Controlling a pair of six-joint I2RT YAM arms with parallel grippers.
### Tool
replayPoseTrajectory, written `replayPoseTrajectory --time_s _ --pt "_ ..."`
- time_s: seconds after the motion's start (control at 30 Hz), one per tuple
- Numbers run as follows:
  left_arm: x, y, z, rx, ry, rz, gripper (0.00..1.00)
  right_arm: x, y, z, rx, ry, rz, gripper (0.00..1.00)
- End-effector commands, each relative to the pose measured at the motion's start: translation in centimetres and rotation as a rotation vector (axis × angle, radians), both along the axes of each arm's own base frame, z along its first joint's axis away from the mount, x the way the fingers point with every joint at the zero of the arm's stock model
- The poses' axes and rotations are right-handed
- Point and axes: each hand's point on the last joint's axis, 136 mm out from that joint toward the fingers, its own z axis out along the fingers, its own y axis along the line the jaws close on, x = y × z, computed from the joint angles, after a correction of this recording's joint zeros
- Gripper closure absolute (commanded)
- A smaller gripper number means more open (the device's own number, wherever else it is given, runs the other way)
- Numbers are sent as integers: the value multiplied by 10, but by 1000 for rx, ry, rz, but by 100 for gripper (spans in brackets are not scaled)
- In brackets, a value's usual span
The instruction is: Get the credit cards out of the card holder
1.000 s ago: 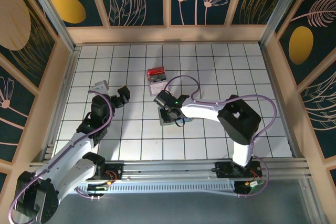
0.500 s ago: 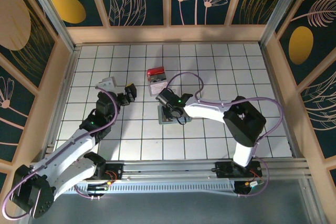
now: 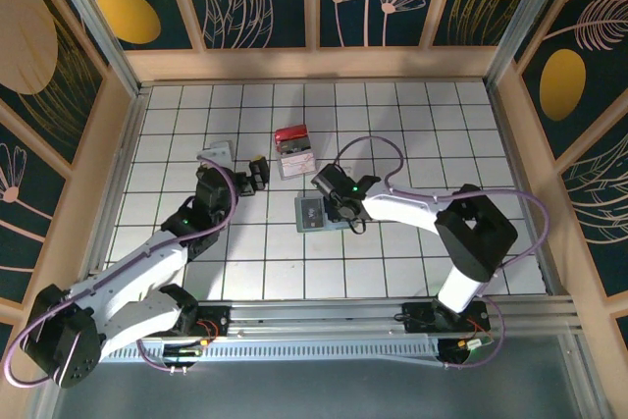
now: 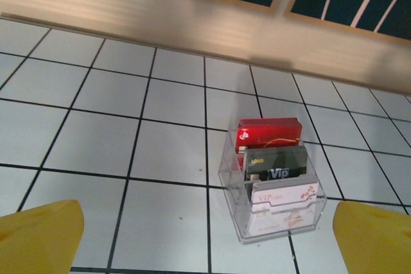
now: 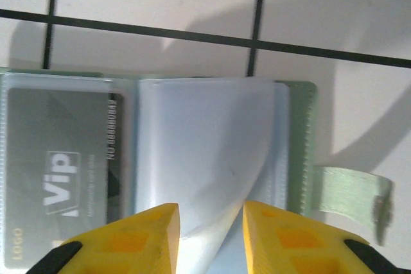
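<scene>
White-tiled desk (image 3: 471, 134) from above: I see the card holder (image 3: 310, 213) lying open and flat near the middle, the right jaws low over its right leaf. The left jaws hover beside a clear card stand (image 3: 293, 158) that sits nearer the far edge. On the left wrist, the left jaws are spread wide, with the stand ahead holding red, grey and white cards. On the right wrist, the right jaws stand slightly apart, a clear sleeve (image 5: 205, 158) of the holder curling up between them. A grey VIP card (image 5: 61, 178) sits in the left pocket.
</scene>
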Motion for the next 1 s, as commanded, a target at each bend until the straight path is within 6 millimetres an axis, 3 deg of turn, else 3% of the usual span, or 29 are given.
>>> replayPoseTrajectory --time_s 0.0,0.2,0.4,0.6,0.73,0.83,0.97 --pt "3 -21 11 11 -25 -33 1 3 -8 5 52 -11 -39 71" --pt "0 -61 -17 75 50 -106 1 6 -23 3 58 -5 -65 75" --pt "-10 -85 -56 199 153 -144 1 11 -28 20 51 -49 -76 81" --pt "-23 -89 -95 227 279 -168 1 23 -28 54 130 -124 -103 84" --pt "-31 -82 -118 237 339 -135 1 29 -16 77 271 -154 -95 85" --pt "-34 -76 -132 235 376 -95 1 28 -1 81 356 -123 -60 86" --pt "-37 -70 -148 243 423 -57 1 23 16 71 403 -42 -19 90"
